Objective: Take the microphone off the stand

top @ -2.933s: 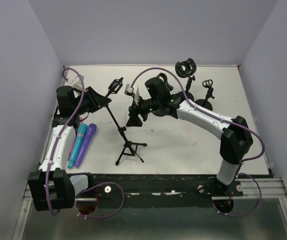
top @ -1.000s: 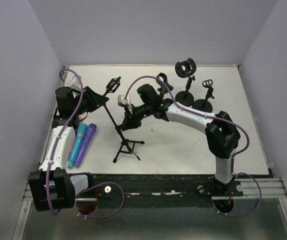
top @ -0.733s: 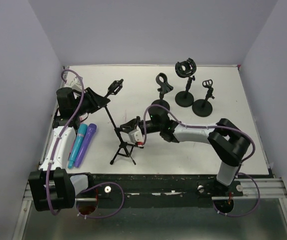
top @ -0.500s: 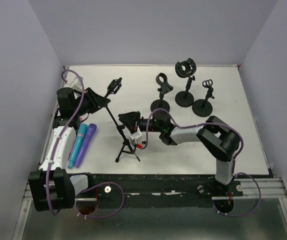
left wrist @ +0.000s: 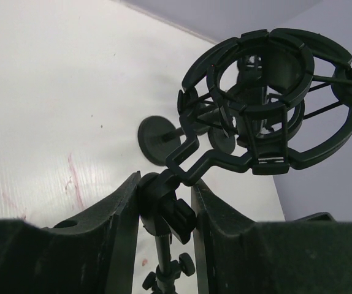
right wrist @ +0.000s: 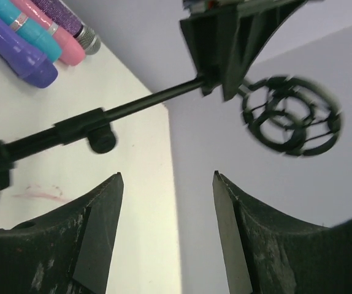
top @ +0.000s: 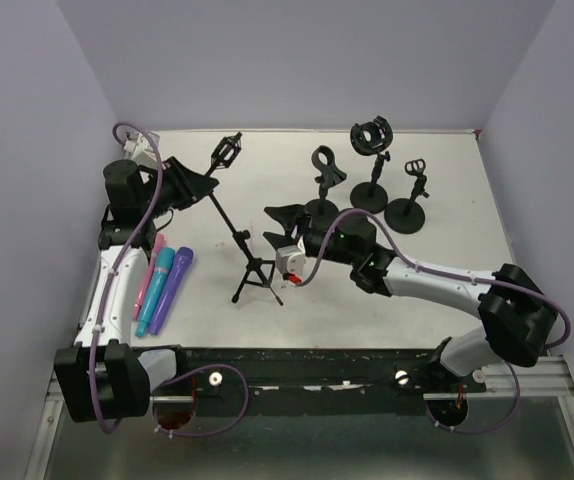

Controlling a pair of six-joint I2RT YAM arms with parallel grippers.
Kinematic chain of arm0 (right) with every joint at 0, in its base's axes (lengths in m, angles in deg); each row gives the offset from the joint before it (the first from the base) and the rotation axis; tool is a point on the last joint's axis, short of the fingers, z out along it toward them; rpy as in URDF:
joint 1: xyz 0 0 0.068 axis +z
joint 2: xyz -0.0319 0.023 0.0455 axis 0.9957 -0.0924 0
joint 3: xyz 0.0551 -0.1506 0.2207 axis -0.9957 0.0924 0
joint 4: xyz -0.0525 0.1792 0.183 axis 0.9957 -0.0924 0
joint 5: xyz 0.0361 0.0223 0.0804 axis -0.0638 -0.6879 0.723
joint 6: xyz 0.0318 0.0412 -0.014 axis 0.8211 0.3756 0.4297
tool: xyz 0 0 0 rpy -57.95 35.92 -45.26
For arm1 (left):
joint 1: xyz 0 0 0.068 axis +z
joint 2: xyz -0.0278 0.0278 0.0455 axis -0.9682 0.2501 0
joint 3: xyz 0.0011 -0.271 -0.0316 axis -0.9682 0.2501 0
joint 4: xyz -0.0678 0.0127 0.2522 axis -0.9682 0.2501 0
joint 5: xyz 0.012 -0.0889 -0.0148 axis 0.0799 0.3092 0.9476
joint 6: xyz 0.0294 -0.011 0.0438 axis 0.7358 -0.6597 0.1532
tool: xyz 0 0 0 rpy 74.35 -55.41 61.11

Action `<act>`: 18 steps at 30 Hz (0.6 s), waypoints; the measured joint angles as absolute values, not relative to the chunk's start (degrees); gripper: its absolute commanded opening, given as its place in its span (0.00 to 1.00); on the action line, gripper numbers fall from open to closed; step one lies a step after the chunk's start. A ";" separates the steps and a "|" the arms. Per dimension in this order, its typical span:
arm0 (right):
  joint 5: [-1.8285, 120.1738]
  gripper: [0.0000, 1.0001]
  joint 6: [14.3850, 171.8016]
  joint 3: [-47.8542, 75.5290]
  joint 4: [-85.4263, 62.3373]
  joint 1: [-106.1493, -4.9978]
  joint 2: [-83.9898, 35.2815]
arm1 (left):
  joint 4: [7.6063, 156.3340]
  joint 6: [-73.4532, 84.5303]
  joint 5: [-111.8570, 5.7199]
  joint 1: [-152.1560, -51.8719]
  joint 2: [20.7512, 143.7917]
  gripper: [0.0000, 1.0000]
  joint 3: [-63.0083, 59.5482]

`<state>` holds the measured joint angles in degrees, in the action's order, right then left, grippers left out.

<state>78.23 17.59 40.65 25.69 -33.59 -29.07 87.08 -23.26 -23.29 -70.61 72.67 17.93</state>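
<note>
- My left gripper [top: 195,185] [left wrist: 164,180] is clamped on the stand [top: 232,232], high on its slanted pole. In my left wrist view a finger [left wrist: 124,211] presses each side of the swivel joint just under the mount.
- The mount [top: 229,150] [left wrist: 268,164] is a round black cage at the top end of the pole, just past my left fingers. In the wrist view I look straight through its ring.
- The stand's tripod feet are above the table [top: 327,320], near the middle and towards the front. The pole leans up and back to the left, into my left grip.
- My right gripper [top: 282,215] [right wrist: 167,177] is apart, with nothing between the fingers. It sits just right of the tripod, clear of the pole.
- My right wrist view looks between the spread fingers at the pole crossing the frame, with my left gripper closed on its upper end and the mount blurred beyond.
- Three mics [top: 162,285] [right wrist: 26,30] (pink, teal, purple) lie side by side on the table, left of the tripod and beside my left arm. They are off the stand and well below the mount.
- Three back stands [top: 371,195] are upright on round bases towards the far right, apart from both grippers.
</note>
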 measured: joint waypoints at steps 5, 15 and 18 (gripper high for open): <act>70.97 0.82 27.71 37.79 18.55 -33.59 -26.21 | 84.63 -22.56 -22.89 -70.61 73.67 0.00 11.74; 56.90 1.00 53.94 13.35 -3.86 -34.75 -22.65 | 83.67 -14.30 -22.81 -72.97 87.33 0.00 -4.32; 56.74 1.00 60.24 7.15 -15.59 -35.29 -21.03 | 83.12 -7.96 -23.46 -75.55 90.24 0.00 -8.74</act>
<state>56.74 60.24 7.15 -15.59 -35.29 -21.03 83.12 -7.96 -23.46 -75.55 90.24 -8.74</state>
